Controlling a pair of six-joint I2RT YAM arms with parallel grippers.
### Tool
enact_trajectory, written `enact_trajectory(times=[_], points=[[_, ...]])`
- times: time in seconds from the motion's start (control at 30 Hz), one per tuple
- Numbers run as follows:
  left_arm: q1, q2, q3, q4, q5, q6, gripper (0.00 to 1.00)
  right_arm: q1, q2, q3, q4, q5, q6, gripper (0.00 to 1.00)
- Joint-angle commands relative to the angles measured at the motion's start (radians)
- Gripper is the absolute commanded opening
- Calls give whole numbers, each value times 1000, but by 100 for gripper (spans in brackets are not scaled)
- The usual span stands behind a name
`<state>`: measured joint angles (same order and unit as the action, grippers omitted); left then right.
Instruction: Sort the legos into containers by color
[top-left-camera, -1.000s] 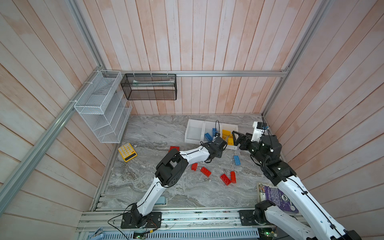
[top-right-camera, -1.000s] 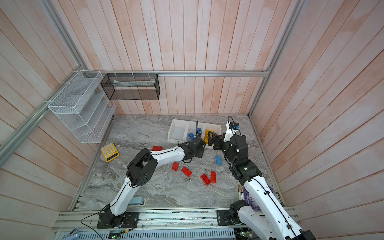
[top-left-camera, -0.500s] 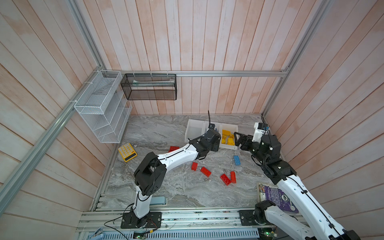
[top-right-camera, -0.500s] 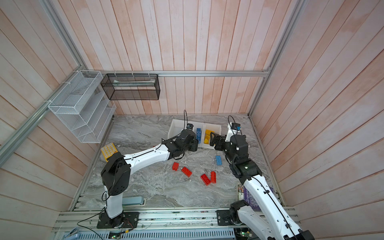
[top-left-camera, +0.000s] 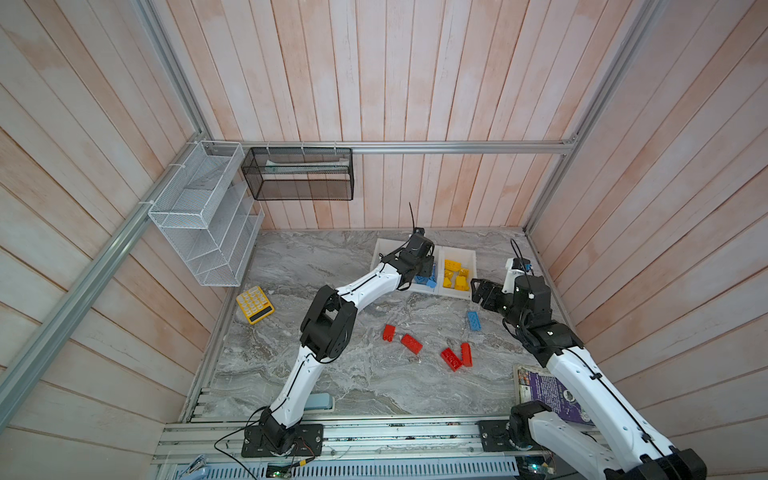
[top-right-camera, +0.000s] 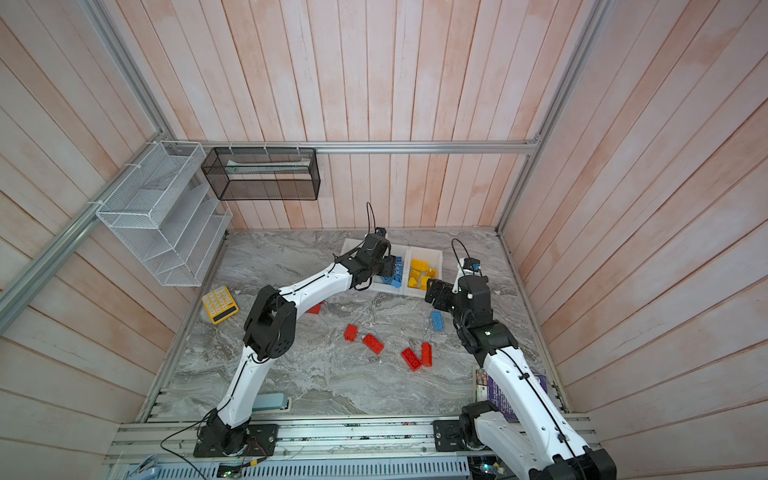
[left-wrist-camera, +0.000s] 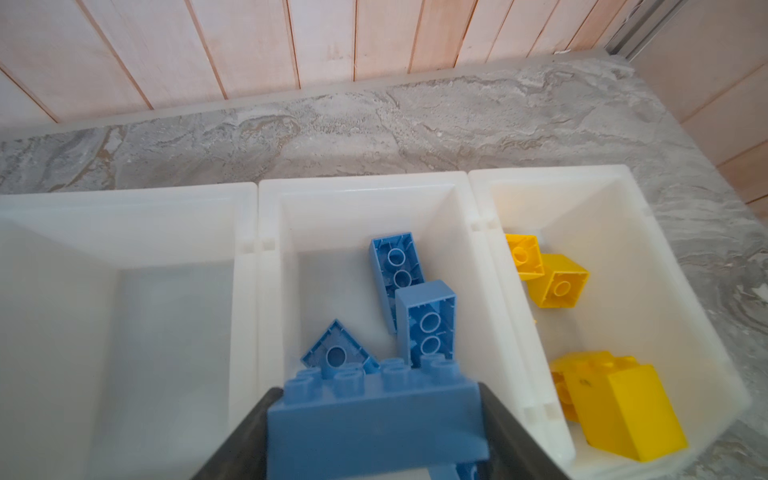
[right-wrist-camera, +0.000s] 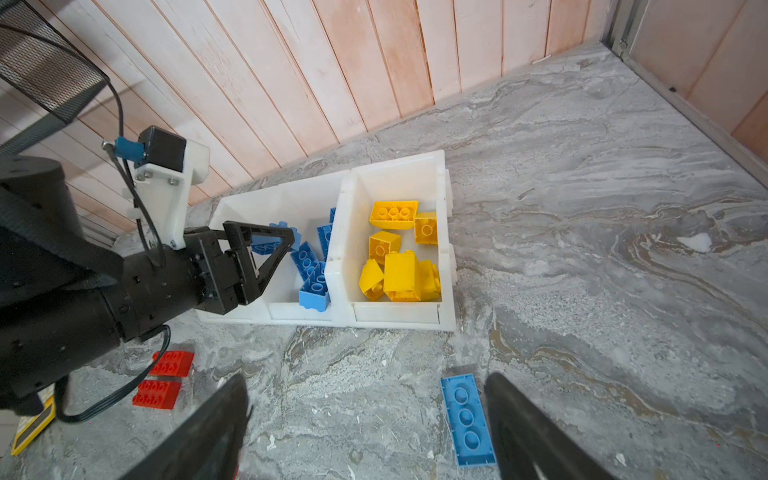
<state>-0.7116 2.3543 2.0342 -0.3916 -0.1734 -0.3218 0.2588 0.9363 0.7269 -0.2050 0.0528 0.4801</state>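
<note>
Three joined white containers (left-wrist-camera: 361, 185) stand at the back of the table. The left one is empty, the middle one holds several blue legos (left-wrist-camera: 397, 266), and the right one (right-wrist-camera: 446, 232) holds several yellow legos (right-wrist-camera: 401, 270). My left gripper (left-wrist-camera: 378, 395) hangs over the middle container, shut on a blue lego (left-wrist-camera: 376, 419), studs facing away. My right gripper (right-wrist-camera: 365, 386) is open and empty above the table. One blue lego (right-wrist-camera: 468, 419) lies upside down beside its right finger. Several red legos (top-left-camera: 411, 343) lie loose mid-table in both top views.
A yellow calculator (top-left-camera: 254, 304) lies at the left edge. A white wire rack (top-left-camera: 203, 216) and a black mesh basket (top-left-camera: 297, 179) hang on the walls. A purple booklet (top-left-camera: 552, 390) lies front right. One red lego (top-right-camera: 315, 308) is partly hidden under the left arm.
My left arm has carried the blue lego back and to the left, from in front of the containers to over the middle one. My right gripper has drawn back slightly.
</note>
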Motion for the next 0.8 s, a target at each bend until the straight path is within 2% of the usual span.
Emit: enact_trajectory(times=[0.0,0.07,0.2,0.53,0.77], points=[[1,20,71,-38,37,45,78,-12,19,-29,-35,36,13,89],[1,9,75,-39,32,49,85,-15,34,-39,-44,36,19,89],[0,-77,1,-25,11,40,90,-17,67,-55,-65,38,35,90],[-57,-547,-598,195,-57,-53,90,-16,311,-68,-88,87,34,87],[-129,-776,-859,229,-101,-110,90,-16,454,-60,-70,95,22,77]])
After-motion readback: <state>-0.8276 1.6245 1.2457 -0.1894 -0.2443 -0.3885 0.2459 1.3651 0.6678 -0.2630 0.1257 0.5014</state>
